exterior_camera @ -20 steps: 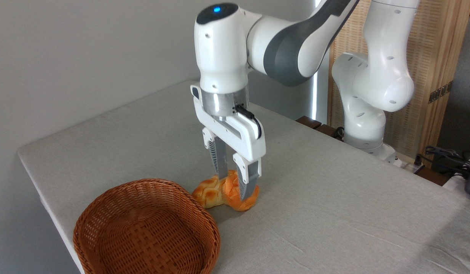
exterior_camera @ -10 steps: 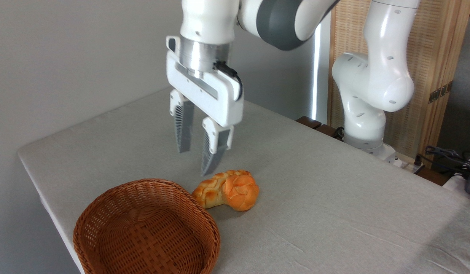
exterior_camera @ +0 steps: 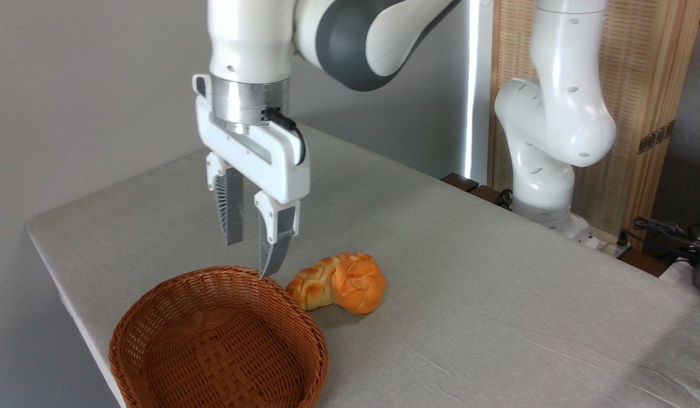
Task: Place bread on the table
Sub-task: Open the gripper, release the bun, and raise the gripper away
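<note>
The bread [exterior_camera: 358, 285] lies on the table [exterior_camera: 469, 272], touching the loaf [exterior_camera: 310, 283]; at its 10 o'clock the gripper [exterior_camera: 250, 249] hangs spread, empty.

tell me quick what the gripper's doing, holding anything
gripper: open, holding nothing, up above the table; the bread lies free on it.

Single fixed camera, high oblique, near table [exterior_camera: 497, 317] corner.

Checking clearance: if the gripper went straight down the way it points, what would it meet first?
Probably the far rim of the wicker basket; the gripper hangs open above it, though depth is unclear.
</note>
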Controlling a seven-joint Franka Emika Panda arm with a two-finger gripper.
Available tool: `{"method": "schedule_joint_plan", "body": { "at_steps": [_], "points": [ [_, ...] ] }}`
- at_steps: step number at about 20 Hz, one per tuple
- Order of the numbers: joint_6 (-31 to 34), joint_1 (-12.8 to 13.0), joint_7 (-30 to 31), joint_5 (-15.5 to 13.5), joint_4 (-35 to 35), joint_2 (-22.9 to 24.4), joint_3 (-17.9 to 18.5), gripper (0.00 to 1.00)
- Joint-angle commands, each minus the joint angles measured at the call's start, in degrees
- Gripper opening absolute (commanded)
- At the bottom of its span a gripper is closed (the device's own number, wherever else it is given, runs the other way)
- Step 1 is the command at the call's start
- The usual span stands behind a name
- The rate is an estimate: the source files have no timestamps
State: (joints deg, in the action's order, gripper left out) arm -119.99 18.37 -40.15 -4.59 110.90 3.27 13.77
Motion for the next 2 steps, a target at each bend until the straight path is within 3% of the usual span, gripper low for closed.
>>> {"method": "schedule_joint_plan", "body": {
  "at_steps": [1, 2],
  "points": [
    [0.90, -0.09, 1.47, -0.42, -2.00, -0.72, 0.47, 1.00],
    [0.90, -0.09, 1.39, -0.50, -2.00, -0.72, 0.55, 1.00]
  ]
}}
